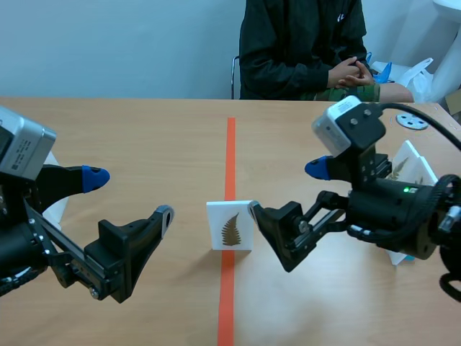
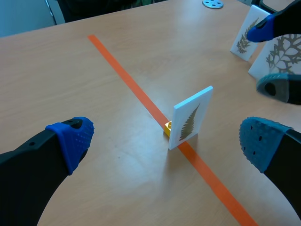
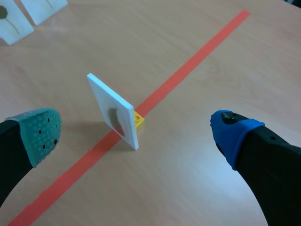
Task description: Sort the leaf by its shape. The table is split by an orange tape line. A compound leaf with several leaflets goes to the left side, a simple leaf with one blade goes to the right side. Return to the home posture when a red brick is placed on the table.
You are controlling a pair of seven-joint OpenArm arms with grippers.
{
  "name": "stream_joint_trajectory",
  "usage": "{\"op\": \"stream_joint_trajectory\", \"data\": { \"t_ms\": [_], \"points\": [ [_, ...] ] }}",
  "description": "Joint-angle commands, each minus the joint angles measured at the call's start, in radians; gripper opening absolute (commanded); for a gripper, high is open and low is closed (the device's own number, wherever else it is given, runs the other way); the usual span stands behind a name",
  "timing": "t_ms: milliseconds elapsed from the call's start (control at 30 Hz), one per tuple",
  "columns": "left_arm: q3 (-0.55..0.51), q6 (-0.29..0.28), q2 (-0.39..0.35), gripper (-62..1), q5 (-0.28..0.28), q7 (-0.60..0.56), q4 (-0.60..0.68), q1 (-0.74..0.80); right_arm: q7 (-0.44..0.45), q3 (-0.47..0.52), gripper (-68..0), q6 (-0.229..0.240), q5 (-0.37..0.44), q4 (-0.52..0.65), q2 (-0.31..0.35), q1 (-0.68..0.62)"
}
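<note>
A white card (image 1: 230, 225) printed with a brown fern-like leaf of several leaflets stands upright on the orange tape line (image 1: 230, 144), propped by a small yellow block (image 2: 168, 128). My left gripper (image 1: 130, 194) is open, low over the left half of the table, a little short of the card. My right gripper (image 1: 286, 189) is open just right of the card, its lower finger close to the card's edge without touching. In the left wrist view the card (image 2: 190, 117) stands ahead, between my open fingers (image 2: 73, 139). In the right wrist view the card (image 3: 113, 110) appears edge-on.
More white leaf cards (image 1: 407, 169) stand at the right behind my right arm, also in the left wrist view (image 2: 244, 35). Other white cards (image 3: 11, 19) stand on the left side. A grey disc (image 1: 412, 121) lies far right. A person's clasped hands (image 1: 353, 72) rest across the table.
</note>
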Motion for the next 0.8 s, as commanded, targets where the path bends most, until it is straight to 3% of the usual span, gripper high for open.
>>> {"op": "stream_joint_trajectory", "data": {
  "t_ms": [0,633,767],
  "points": [
    [-0.003,-0.003,0.002,1.4,-0.010,-0.013,0.013,0.005,0.023,-0.018,0.4,0.000,-0.005,-0.016,-0.011,0.035],
    [-0.003,-0.003,0.002,1.4,-0.010,-0.013,0.013,0.005,0.184,-0.259,0.4,0.000,-0.195,-0.438,-0.173,0.254],
    [-0.003,-0.003,0.002,1.4,-0.010,-0.013,0.013,0.005,0.205,-0.280,0.4,-0.034,-0.212,-0.476,-0.185,0.260]
  ]
}}
